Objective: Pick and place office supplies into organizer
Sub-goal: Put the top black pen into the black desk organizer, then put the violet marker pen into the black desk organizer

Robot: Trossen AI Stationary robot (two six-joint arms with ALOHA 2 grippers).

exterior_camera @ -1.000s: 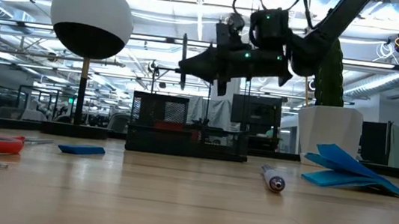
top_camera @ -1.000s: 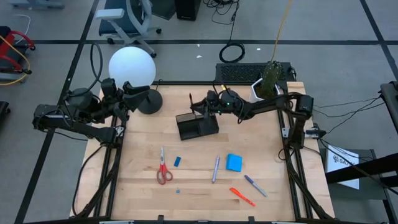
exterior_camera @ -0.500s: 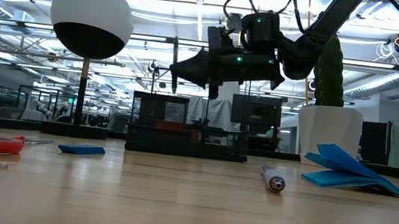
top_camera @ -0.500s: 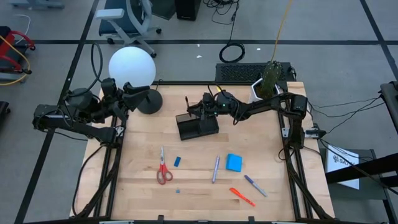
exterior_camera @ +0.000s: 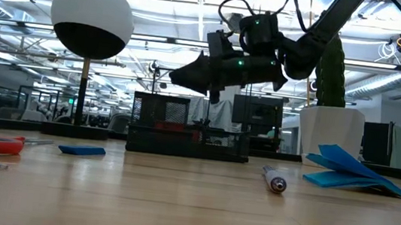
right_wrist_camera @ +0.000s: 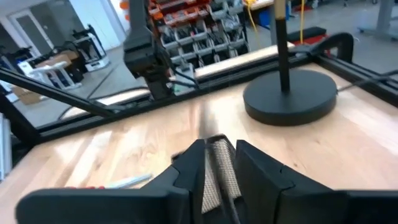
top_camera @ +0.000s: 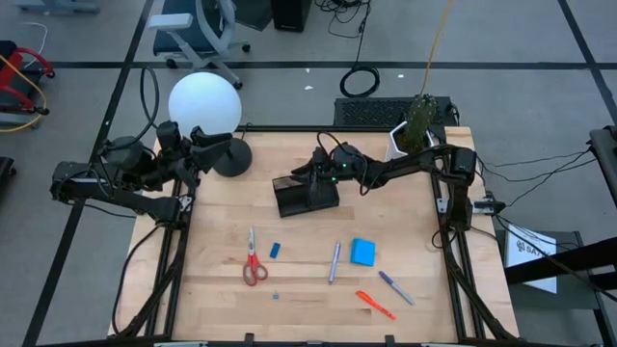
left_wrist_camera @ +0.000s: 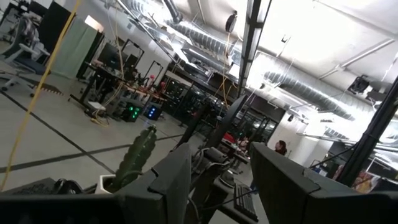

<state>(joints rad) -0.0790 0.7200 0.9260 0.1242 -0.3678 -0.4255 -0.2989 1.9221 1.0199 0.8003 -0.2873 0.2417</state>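
1. The right gripper hangs over the rear edge of the black organizer, which sits at the middle of the table toward the back. The fingers stand a narrow gap apart. The tray's mesh shows through the gap, and no supply is clearly clamped between them.

2. The left gripper waits at the table's left rear beside the globe lamp. Its fingers are partly open and empty, pointing out into the room.

3. The supplies left on the wood all lie in front of the organizer, on the side away from the right gripper's approach:
   - The grey pen lies almost straight ahead of the tray. Its long axis runs nearly front to back, tilted slightly.
   - The blue notepad lies just beside that pen, on its right.
   - The purple pen and the orange marker lie farther forward and to the right. Both are angled diagonally.
   - The red-handled scissors lie left of centre with the blades pointing to the rear.
   - A small blue eraser lies just beside the scissors.

4. The right arm looks the nearer one for the grey pen and the notepad. A reach from here would mean drawing back over the tray's front wall and dropping forward, with the fingers set across the pen's length.

5. The scissors lie on the left arm's side of the table.
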